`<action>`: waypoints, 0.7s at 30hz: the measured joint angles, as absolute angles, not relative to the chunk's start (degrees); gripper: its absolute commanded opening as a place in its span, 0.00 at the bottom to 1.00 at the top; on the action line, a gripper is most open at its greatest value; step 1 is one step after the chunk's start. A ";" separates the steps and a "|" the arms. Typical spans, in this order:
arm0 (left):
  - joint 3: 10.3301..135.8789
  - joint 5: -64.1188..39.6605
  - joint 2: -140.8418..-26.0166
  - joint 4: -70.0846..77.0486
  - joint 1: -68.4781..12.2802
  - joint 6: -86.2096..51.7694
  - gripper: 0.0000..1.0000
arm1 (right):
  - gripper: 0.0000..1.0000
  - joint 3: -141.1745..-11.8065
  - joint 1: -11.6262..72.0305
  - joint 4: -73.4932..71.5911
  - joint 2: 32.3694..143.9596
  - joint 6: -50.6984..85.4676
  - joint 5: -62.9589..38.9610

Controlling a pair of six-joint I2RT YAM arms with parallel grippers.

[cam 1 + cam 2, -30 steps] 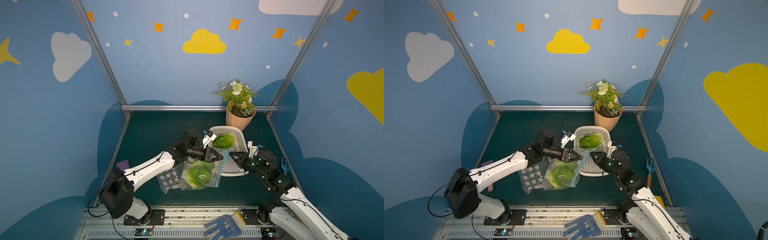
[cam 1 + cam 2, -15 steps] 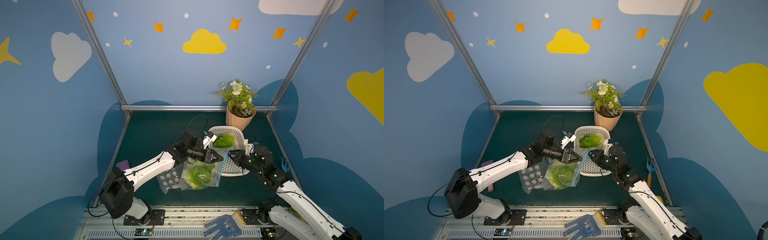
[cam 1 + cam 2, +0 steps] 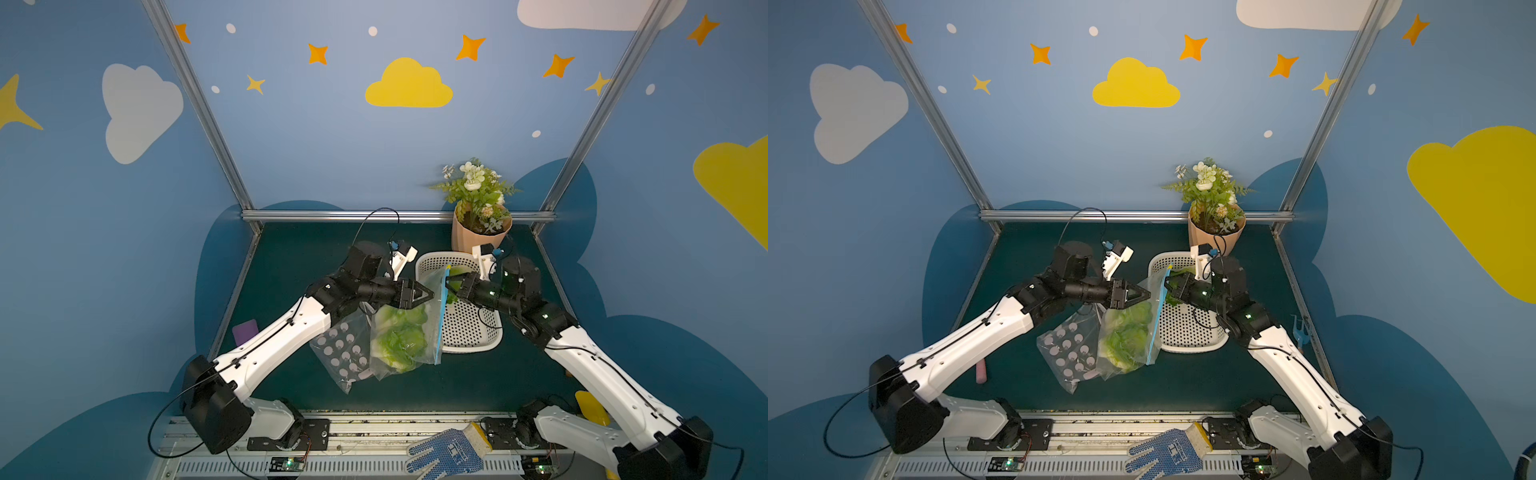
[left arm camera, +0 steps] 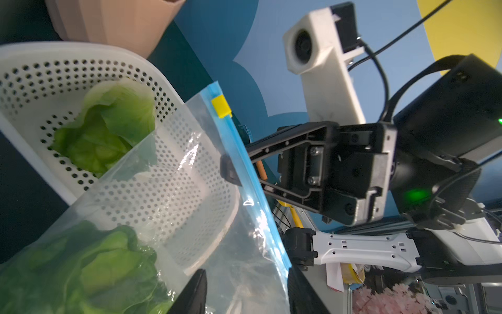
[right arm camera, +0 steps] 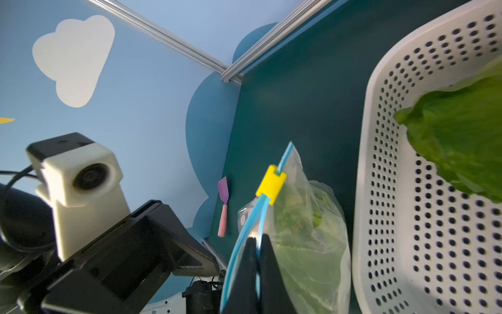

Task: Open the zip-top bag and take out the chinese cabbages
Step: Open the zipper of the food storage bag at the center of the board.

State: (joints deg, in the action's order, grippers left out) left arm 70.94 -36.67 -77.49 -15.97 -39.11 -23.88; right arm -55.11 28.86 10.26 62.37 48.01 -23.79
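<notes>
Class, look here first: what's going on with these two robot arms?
The right gripper is shut on the blue zip edge of the zip-top bag, holding it up by the white basket. The left gripper, jaws apart, sits at the bag's other side. Green cabbages are inside the bag; another cabbage lies in the basket.

The zip-top bag (image 3: 430, 328) is see-through with a blue zip strip (image 4: 254, 185) and a yellow slider (image 4: 221, 108), and the cabbages (image 3: 399, 345) are bright green. The basket (image 3: 471, 345) is white with little holes all over, the surface (image 3: 299, 249) is dark teal, and the dotted bag (image 3: 338, 353) has pale spots.
</notes>
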 measured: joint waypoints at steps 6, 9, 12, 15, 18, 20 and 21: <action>71.26 -33.65 -75.42 -16.73 -38.76 -23.86 0.50 | 0.00 -61.01 30.59 10.13 69.12 44.75 -26.57; 71.40 -31.57 -75.64 -16.99 -38.76 -24.51 0.51 | 0.00 -63.99 32.56 10.26 71.53 42.89 -27.16; 71.42 -28.36 -75.66 -16.99 -38.76 -25.47 0.51 | 0.00 -65.87 34.46 10.26 72.93 41.34 -27.51; 71.46 -25.39 -75.77 -16.99 -38.76 -26.55 0.51 | 0.00 -67.64 36.03 10.74 74.24 39.79 -27.51; 71.79 -23.81 -75.99 -17.34 -38.72 -27.40 0.50 | 0.00 -68.75 36.64 11.44 75.22 38.28 -26.79; 72.36 -22.90 -76.34 -17.85 -38.68 -27.90 0.49 | 0.00 -69.23 36.77 11.84 75.70 37.56 -26.39; 72.53 -22.35 -76.40 -18.11 -38.68 -28.10 0.48 | 0.00 -69.38 36.88 11.90 75.88 37.19 -26.11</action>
